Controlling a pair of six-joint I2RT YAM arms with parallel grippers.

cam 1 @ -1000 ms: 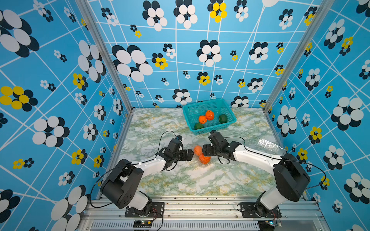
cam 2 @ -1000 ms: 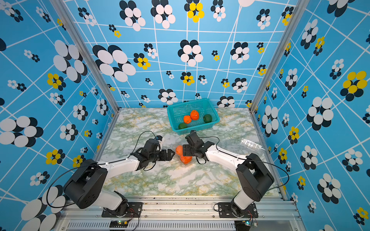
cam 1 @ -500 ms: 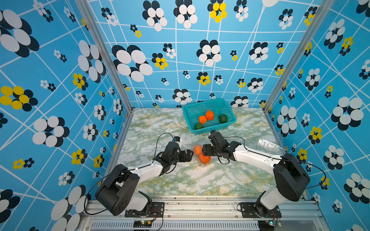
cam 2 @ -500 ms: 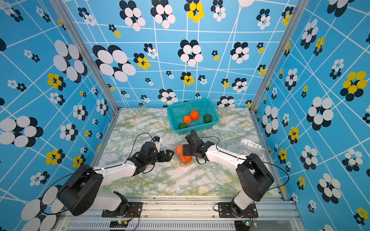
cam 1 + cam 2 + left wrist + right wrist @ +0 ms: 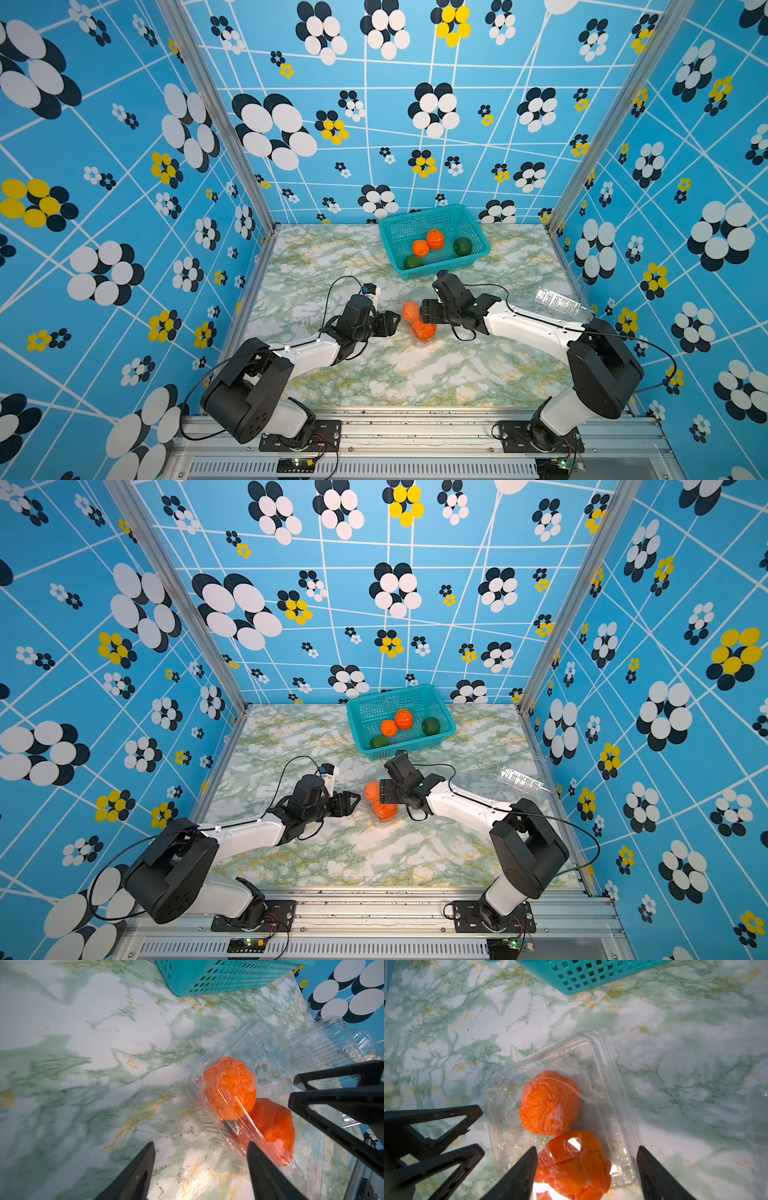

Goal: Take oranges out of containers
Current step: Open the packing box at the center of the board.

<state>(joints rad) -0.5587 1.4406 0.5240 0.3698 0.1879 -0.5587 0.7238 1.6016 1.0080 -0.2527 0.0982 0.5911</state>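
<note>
A clear container (image 5: 602, 1053) lies mid-table with two oranges (image 5: 550, 1103) (image 5: 575, 1165) inside under clear plastic. In both top views it sits between my two grippers (image 5: 417, 328). My right gripper (image 5: 587, 1148) is open, its jaws standing either side of the nearer orange at one end of the box. My left gripper (image 5: 201, 1144) is open at the container's (image 5: 245, 1043) other side; one finger (image 5: 259, 1167) lies against its clear edge, and bare table shows between the jaws. Two more oranges (image 5: 435, 239) (image 5: 420, 248) lie in the teal basket.
The teal mesh basket (image 5: 444, 266) stands at the back, just behind the right wrist, and also holds two green fruits (image 5: 462, 246) (image 5: 412, 262). An empty clear container (image 5: 557, 299) lies by the right wall. Patterned walls enclose the table on three sides.
My left arm has stayed at about the same height and its jaws have narrowed somewhat beside the container. The right arm, the container and the oranges have stayed nearly still.
</note>
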